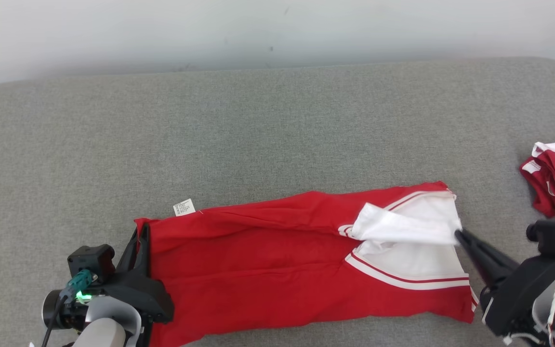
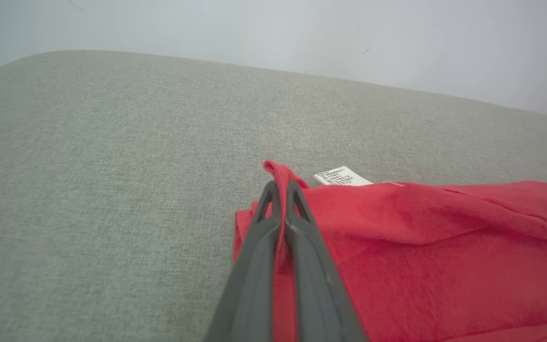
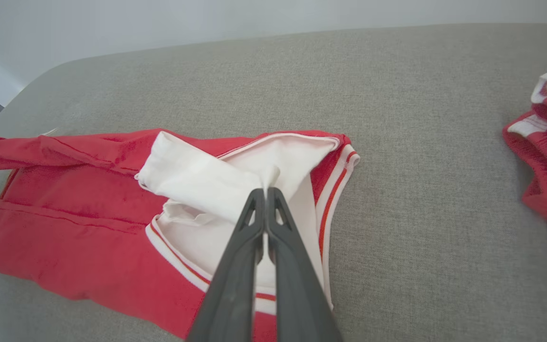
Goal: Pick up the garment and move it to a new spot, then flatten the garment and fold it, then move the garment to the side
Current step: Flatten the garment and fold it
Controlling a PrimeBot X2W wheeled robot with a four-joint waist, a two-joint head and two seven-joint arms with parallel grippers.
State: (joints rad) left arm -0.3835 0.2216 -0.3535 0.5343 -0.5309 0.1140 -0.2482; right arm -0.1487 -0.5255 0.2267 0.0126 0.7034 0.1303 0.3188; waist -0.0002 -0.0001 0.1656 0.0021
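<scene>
wrist views: left pincer (image 2: 280, 187) grips garment (image 2: 420, 247) corner | right pincer (image 3: 266, 192) grips garment's white fabric (image 3: 197, 175)

care tag (image 1: 184, 207): small white tag at the upper left corner of the red garment (image 1: 258, 260), left of centre in the head view
print on it: dark lines, too small to read
left wrist view: same tag, print blurred
readable text: none

Red garment (image 1: 258, 270) partly folded; left tool (image 1: 142, 232), right tool (image 1: 458, 235) gripping ends.
</scene>
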